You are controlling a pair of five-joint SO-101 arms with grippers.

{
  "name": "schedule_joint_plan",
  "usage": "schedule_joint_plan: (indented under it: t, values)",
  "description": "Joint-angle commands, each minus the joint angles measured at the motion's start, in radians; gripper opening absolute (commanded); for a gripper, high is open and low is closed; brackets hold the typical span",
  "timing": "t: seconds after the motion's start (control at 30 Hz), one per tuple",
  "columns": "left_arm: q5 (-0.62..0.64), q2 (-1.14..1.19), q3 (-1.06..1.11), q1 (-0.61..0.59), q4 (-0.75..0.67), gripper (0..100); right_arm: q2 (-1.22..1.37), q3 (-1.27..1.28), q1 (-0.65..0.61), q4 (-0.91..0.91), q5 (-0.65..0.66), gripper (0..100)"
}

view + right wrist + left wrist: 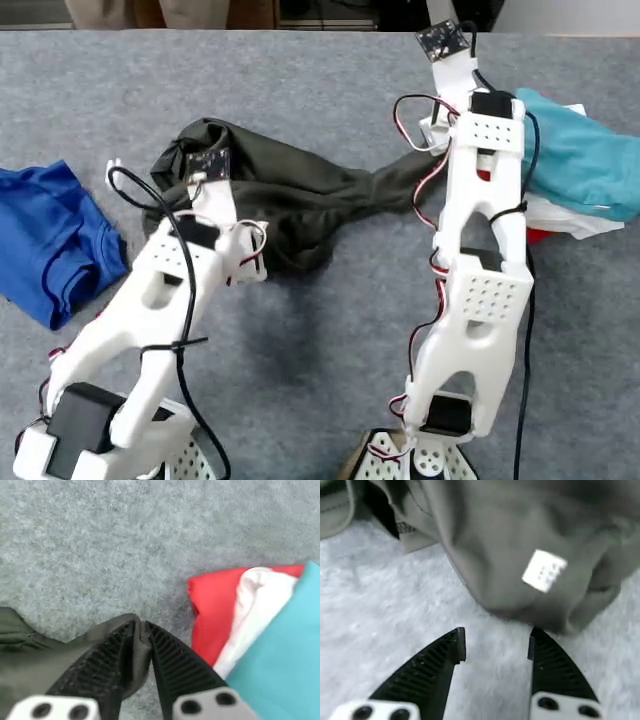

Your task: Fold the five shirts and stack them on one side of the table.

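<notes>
The grey table (330, 330) carries everything. The olive shirt (300, 190) lies crumpled in its middle, with one end stretched toward the right. The blue shirt (45, 240) lies at the left edge. At the right side are stacked a teal shirt (580, 155), a white shirt (255, 605) and a red shirt (215, 605). The right gripper (141, 630) is closed and pinches the olive shirt's stretched end. The left gripper (496, 645) is partly open, holding nothing, just beside the olive shirt.
</notes>
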Motion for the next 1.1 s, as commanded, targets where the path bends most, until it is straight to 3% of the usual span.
schedule_joint_plan:
  t: [0.0, 0.43, 0.77, 1.07]
  values:
    - [0.029, -0.038, 0.087, 0.005, -0.183, 21, 0.004, -0.042, -0.019, -0.002, 0.008, 0.5]
    - [-0.025, -0.036, 0.155, 0.008, -0.365, 15, 0.008, -0.042, -0.044, -0.002, 0.008, 0.5]
    - [-0.029, 0.068, 0.095, 0.005, -0.37, 14, 0.01, -0.042, -0.044, -0.002, 0.008, 0.5]
    - [-0.06, 0.113, -0.178, -0.021, -0.009, 21, 0.012, -0.042, -0.044, -0.002, 0.008, 0.5]
